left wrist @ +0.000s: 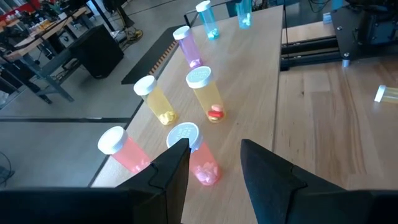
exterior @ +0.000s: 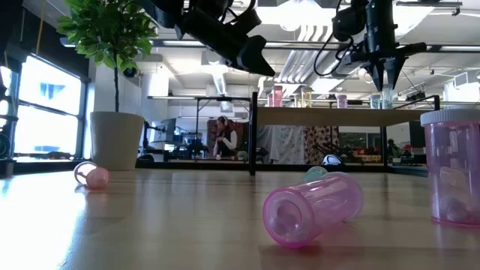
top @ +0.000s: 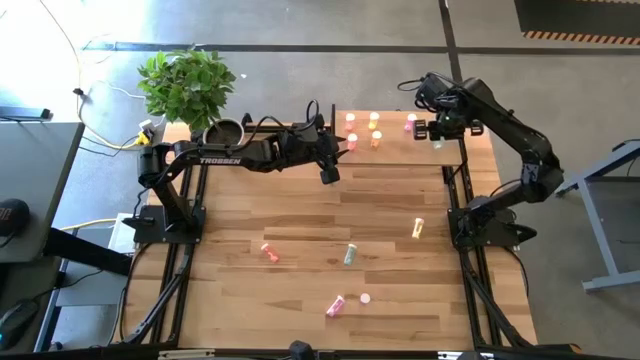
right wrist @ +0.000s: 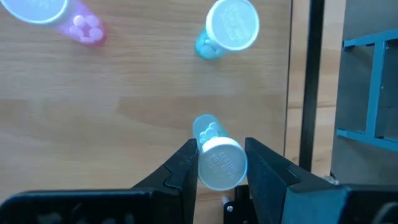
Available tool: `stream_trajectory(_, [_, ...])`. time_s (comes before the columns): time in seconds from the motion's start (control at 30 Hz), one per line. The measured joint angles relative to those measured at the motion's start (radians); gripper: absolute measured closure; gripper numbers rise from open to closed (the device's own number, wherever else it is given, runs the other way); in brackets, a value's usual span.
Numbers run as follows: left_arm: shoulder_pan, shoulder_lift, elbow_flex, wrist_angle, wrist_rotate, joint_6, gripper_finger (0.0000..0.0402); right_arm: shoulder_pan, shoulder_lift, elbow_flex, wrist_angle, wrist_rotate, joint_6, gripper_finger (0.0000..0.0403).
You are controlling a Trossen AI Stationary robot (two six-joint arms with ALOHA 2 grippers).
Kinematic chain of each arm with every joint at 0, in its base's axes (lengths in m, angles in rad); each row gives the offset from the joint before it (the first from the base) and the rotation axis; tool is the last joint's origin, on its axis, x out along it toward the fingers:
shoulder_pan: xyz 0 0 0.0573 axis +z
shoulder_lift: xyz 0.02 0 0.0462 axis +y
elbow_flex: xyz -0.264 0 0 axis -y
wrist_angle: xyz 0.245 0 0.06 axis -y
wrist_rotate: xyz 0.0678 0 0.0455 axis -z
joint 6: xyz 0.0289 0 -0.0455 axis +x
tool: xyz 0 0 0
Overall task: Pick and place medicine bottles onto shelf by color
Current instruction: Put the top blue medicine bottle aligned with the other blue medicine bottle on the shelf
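The step in hand is a placement on the shelf (top: 395, 150), the raised light-wood platform at the upper centre of the high view. The right pincer (right wrist: 221, 163) is closed on a pale blue-green bottle (right wrist: 211, 146) with a white cap; the right wrist view shows the bottle upright between the two fingers, above the shelf board near its right-hand edge. A second blue-green bottle (right wrist: 224, 28) already stands in the upper centre of that view, with a pink-purple bottle (right wrist: 59, 15) at upper left, so the held bottle appears to be joining its colour group. Whether its base touches the board cannot be told. The left pincer (left wrist: 214, 163) hangs at the left part of the shelf with its fingers parted and nothing between them; just beyond it stand a capped red-pink bottle (left wrist: 198, 155), another red-pink bottle (left wrist: 123, 149), and two yellow-orange bottles (left wrist: 208, 96) (left wrist: 155, 102). Several bottles lie on the tabletop (top: 300, 220) in the lower half of the high view: an orange-red one (top: 268, 252), a green one (top: 349, 255), a yellow one (top: 417, 228) and a pink one (top: 335, 305). The next move likely calls for a straight lowering until the base seats, then a release without tipping the bottle or its neighbour.
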Motion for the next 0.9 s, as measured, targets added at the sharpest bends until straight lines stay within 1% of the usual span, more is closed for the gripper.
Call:
stream_trajectory(0.3, [0.000,0.001,0.000,0.000,0.000,0.000,0.0268,-0.031,0.009,0.000,0.011,-0.017,0.000,0.0304])
stream_trajectory(0.43, [0.000,0.001,0.000,0.000,0.000,0.000,0.0268,-0.038,0.009,0.000,0.011,-0.043,-0.003,0.0304])
stream_trajectory(0.9, [0.000,0.001,0.000,0.000,0.000,0.027,0.0268,-0.036,0.026,-0.002,0.015,-0.014,0.000,0.0304])
